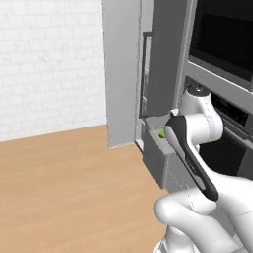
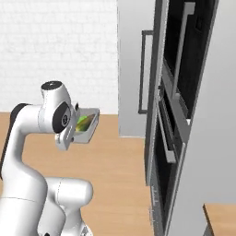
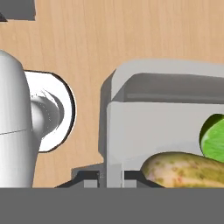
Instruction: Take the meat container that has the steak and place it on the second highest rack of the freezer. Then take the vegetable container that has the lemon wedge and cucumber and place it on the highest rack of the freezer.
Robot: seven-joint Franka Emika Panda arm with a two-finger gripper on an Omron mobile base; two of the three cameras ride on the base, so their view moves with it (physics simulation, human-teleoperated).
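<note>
My gripper (image 3: 111,176) is shut on the near wall of the grey vegetable container (image 3: 153,113), held above the wooden floor. Inside it lie a speckled cucumber (image 3: 188,168) and a green-yellow lemon wedge (image 3: 214,138). In the right base view the vegetable container (image 2: 88,123) hangs tilted in front of the wrist, left of the freezer (image 2: 132,69). From the left base side, the container (image 1: 157,150) is partly hidden behind my forearm, just below the freezer's (image 1: 121,74) long dark handle (image 1: 147,74). The meat container and the freezer racks are out of view.
A built-in oven stack with dark glass (image 1: 222,39) stands right of the freezer, its fronts (image 2: 182,69) running close along my right side. A white brick wall (image 1: 49,59) and bare wooden floor (image 1: 64,188) lie to the left.
</note>
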